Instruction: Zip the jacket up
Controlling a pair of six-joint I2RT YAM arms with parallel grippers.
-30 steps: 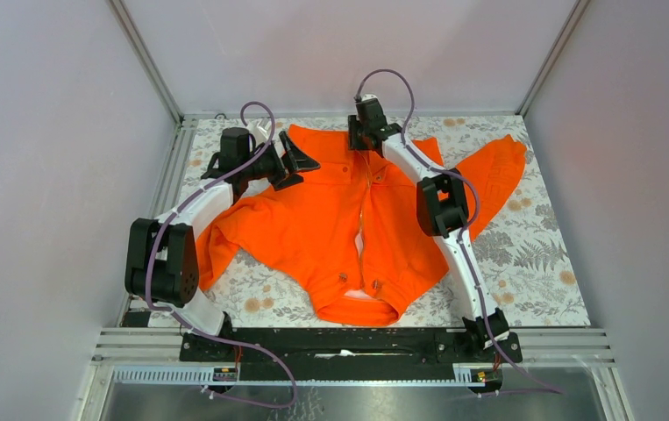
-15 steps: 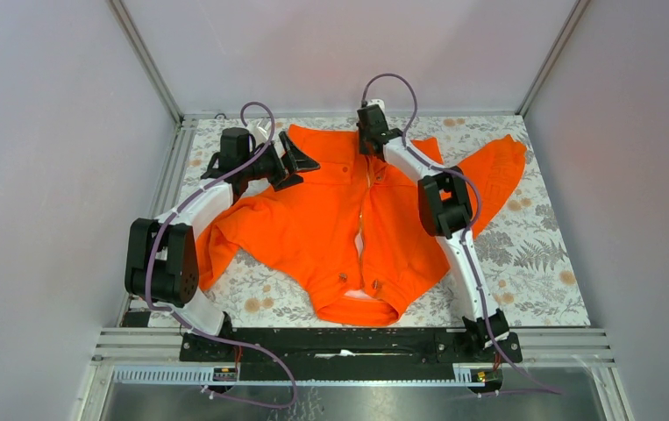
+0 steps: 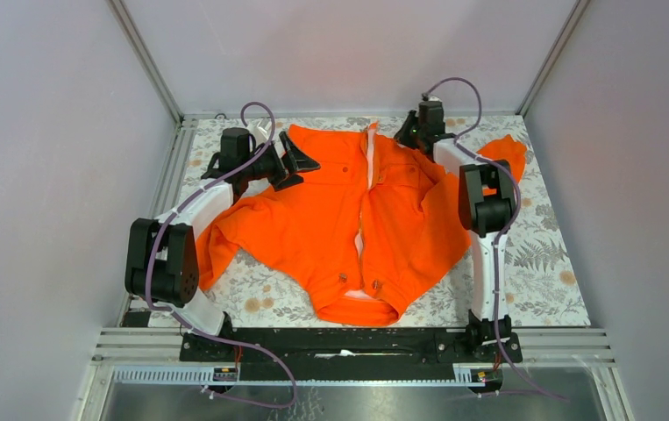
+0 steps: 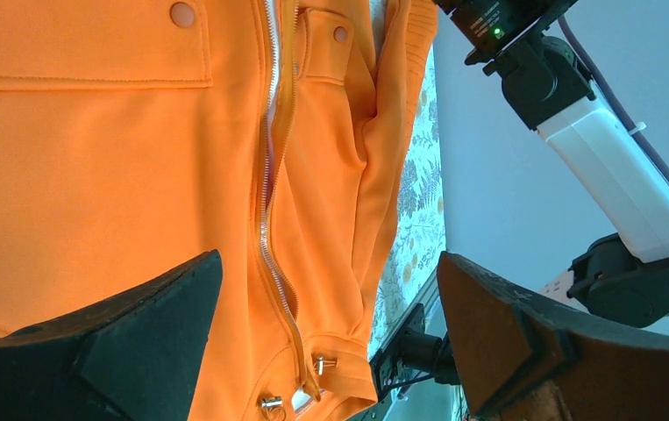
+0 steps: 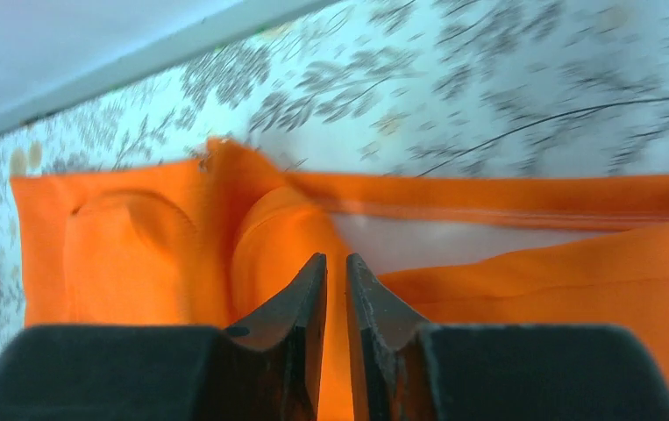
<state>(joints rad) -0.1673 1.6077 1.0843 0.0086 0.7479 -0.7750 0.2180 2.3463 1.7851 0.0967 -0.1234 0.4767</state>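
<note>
The orange jacket (image 3: 313, 219) lies flat on the table, hem at the far end and collar near the arm bases. Its zipper (image 4: 269, 219) runs down the front with a metal pull near the collar (image 4: 322, 364). A pale lining strip (image 3: 369, 145) shows at the hem. My left gripper (image 3: 300, 162) is open and empty, hovering over the jacket's left side near the hem. My right gripper (image 3: 408, 133) is at the far right of the hem. Its jaws are almost together, with an orange fold (image 5: 269, 228) running in between them.
The jacket's right sleeve (image 3: 501, 158) spreads toward the back right corner. The floral table cover (image 3: 532, 254) shows on both sides of the jacket. Metal frame rails (image 3: 357, 114) and grey walls close in the table on three sides.
My right gripper has swung from the zipper's lower end at the hem's middle out to the right. The pale lining strip at the hem now shows. The left arm has not moved.
</note>
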